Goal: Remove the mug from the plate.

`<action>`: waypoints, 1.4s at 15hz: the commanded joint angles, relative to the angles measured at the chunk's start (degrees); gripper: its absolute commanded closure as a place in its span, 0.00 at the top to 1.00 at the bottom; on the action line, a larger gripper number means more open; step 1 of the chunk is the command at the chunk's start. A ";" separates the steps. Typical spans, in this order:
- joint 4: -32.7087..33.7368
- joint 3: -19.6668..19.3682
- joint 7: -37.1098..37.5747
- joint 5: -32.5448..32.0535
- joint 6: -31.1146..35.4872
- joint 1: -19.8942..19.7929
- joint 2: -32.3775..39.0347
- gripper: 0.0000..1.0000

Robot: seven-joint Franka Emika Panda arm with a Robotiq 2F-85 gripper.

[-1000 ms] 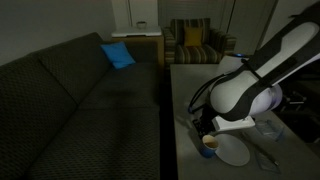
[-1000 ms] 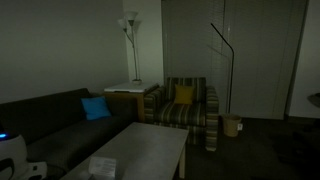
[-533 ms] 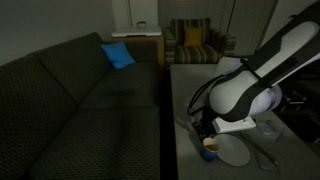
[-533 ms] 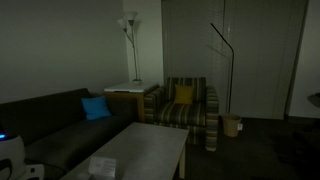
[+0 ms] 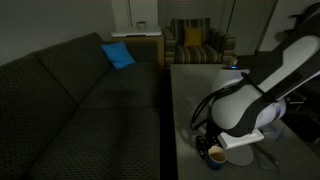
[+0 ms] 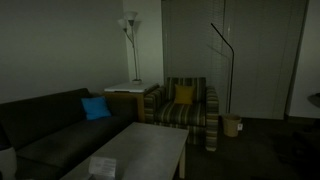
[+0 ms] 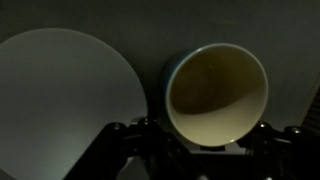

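Release of the mug (image 7: 215, 95) seems to be the step in hand, and I judge it almost finished. In the wrist view the gripper (image 7: 208, 128) comes in from the bottom. Its two dark fingers (image 7: 142, 138) stand one at each side of the mug wall, moving away from it as far as I can see. So the tool appears to be letting go of the mug, not pinching it.

The mug is upright, with its brownish, empty inside open toward the camera. The white plate (image 7: 60, 110) fills the left part of this view. The mug is to the right of it, over the bare grey table (image 7: 290, 40), just beside the plate rim with a thin dark gap between them. No part of the mug overlaps the plate. Whether the mug rests on the table or hangs a little above it, I cannot tell.

In an exterior view the arm (image 5: 250, 95) bends low over the near end of the table. The mug (image 5: 214, 155) shows under the wrist, close to the left edge of the table top.

The next move, in my opinion, calls for opening the fingers fully. Then the fingers should rise straight up, so that they neither tip the mug nor push it against the plate. With the table edge so near, more sideways travel seems unwise.
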 commanded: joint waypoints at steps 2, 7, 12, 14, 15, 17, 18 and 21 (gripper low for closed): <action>0.69 -0.94 -0.06 0.61 -1.16 0.58 0.00 1.00; 3.30 -1.31 -0.11 0.19 -0.39 1.09 -0.20 1.00; 6.25 -0.79 -1.88 -0.39 0.55 1.32 -0.52 1.00; 7.22 -0.71 -2.78 -0.65 1.16 1.64 -0.54 1.00; 7.58 -0.60 -3.49 -0.82 1.58 1.71 -0.55 1.00; 7.31 -0.14 -4.57 -1.42 3.11 1.69 -1.27 1.00; 6.95 -0.06 -5.16 -1.50 4.11 1.75 -1.68 1.00; 4.81 -0.23 -5.66 -1.64 7.44 2.23 -3.62 1.00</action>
